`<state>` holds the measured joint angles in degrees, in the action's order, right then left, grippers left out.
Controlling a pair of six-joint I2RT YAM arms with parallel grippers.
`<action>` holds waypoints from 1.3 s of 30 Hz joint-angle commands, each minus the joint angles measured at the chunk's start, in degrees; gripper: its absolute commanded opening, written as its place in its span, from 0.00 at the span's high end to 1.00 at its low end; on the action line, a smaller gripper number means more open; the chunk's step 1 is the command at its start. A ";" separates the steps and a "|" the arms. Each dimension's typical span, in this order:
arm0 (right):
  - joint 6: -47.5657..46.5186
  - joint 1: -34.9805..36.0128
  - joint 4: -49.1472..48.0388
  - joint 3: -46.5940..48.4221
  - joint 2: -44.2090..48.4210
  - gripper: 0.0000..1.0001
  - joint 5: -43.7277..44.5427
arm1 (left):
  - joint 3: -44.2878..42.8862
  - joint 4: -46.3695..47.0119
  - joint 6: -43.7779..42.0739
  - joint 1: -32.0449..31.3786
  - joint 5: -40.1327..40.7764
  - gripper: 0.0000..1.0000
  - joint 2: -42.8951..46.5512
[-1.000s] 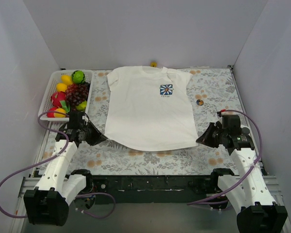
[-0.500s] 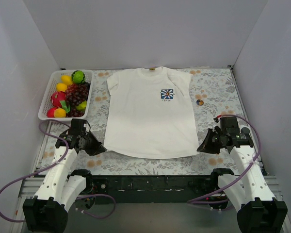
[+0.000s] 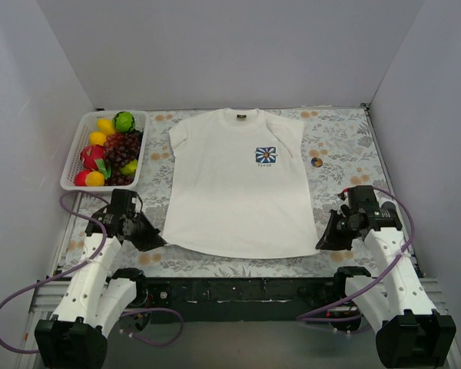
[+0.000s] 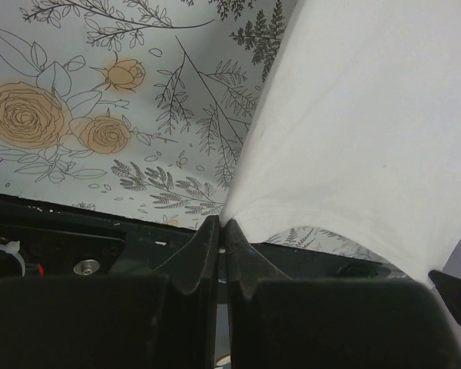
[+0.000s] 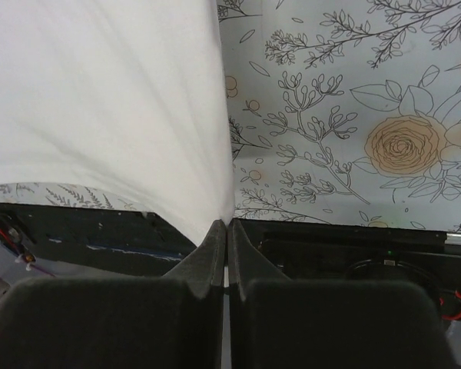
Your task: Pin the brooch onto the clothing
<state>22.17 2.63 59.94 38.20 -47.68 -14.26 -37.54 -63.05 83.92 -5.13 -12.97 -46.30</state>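
Note:
The clothing, a white T-shirt [image 3: 234, 184] with a small blue-and-white chest logo [image 3: 266, 156], lies flat on the floral cloth. My left gripper [image 3: 162, 240] is shut on the shirt's bottom-left hem corner [image 4: 234, 215]; the white fabric runs straight into its closed fingers [image 4: 219, 231]. My right gripper [image 3: 320, 241] is shut on the bottom-right hem corner [image 5: 215, 211] in the same way, gripper [image 5: 227, 227] closed tight. The brooch [image 3: 316, 162], a tiny brownish disc, lies on the cloth to the right of the shirt's sleeve, far from both grippers.
A white basket [image 3: 74, 154] of toy fruit stands at the back left. The grey floral cloth [image 3: 346, 138] covers the table. White walls close in the left, back and right sides. The black table edge [image 3: 238, 288] runs just on the near side of both grippers.
Both grippers have drawn back toward the near edge, pulling the shirt's hem with them. The whole shirt has slid nearer and stretched flatter, and a small yellow object at its collar has vanished.

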 commanded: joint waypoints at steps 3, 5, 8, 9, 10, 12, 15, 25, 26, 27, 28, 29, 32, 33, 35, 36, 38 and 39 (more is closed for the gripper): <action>-2.05 0.09 5.18 2.41 0.13 0.99 0.20 | -3.77 -4.63 -0.86 -0.50 1.02 1.00 0.69; -2.22 0.18 5.27 2.59 0.05 0.99 0.11 | -4.38 -5.85 -0.60 -0.50 0.84 1.00 1.12; -2.40 0.53 4.75 2.24 -0.22 0.99 -0.06 | -4.47 -6.73 0.01 -0.50 -0.12 1.00 2.27; -2.40 0.53 4.66 2.23 -0.31 0.99 -0.33 | -4.65 -7.26 0.02 -0.50 -0.12 1.00 2.27; -2.49 0.53 4.83 2.23 -0.39 0.99 -0.50 | -4.91 -7.96 0.19 -0.50 -0.12 1.00 2.36; -2.57 0.53 4.74 2.32 -0.40 0.99 -1.03 | -5.09 -8.67 0.19 -0.50 -0.12 1.00 2.62; -3.10 0.71 5.09 2.41 -0.75 0.99 -2.34 | -5.35 -10.08 0.45 -0.50 -0.12 1.00 3.32; -4.33 1.85 7.12 3.82 -2.42 0.99 -2.79 | -5.35 -13.50 -0.07 -0.50 -0.12 1.00 4.56; -4.42 1.76 7.20 3.82 -2.42 0.99 -2.88 | -5.18 -13.33 0.01 -0.50 -0.21 1.00 4.73; -4.42 1.93 7.29 3.82 -2.50 0.99 -2.88 | -5.18 -13.33 0.02 -0.50 -0.39 1.00 4.73; -4.51 1.94 7.29 3.90 -2.50 0.99 -2.88 | -5.18 -13.42 0.10 -0.50 -0.30 1.00 4.73; -4.51 1.94 7.38 3.90 -2.59 0.99 -2.88 | -5.09 -13.33 0.19 -0.50 -0.30 1.00 4.99; -4.77 2.11 7.64 4.17 -2.77 0.98 -3.23 | -5.09 -13.86 0.11 -0.50 -0.56 1.00 5.26; -4.95 2.20 7.73 4.26 -2.94 0.95 -4.19 | -5.17 -14.03 -0.16 -0.50 -0.74 1.00 5.43; -5.30 2.20 8.26 4.61 -3.21 0.70 -4.81 | -6.14 -14.21 -0.86 -0.50 -1.44 0.81 5.61; -5.39 2.20 8.43 4.78 -3.38 0.43 -5.85 | -6.49 -14.12 -0.86 -0.50 -1.79 0.62 6.05; -5.56 2.20 8.61 5.40 -3.47 0.15 -6.39 | -8.07 -13.68 -0.95 -0.50 -2.67 0.21 6.40; -5.65 2.29 8.61 5.57 -3.47 0.09 -6.39 | -8.60 -13.42 -1.21 -0.50 -2.67 0.10 6.58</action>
<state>17.74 4.56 66.85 40.53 -51.07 -18.26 -42.19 -76.05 82.81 -5.43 -13.61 -41.23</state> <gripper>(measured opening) 0.758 0.604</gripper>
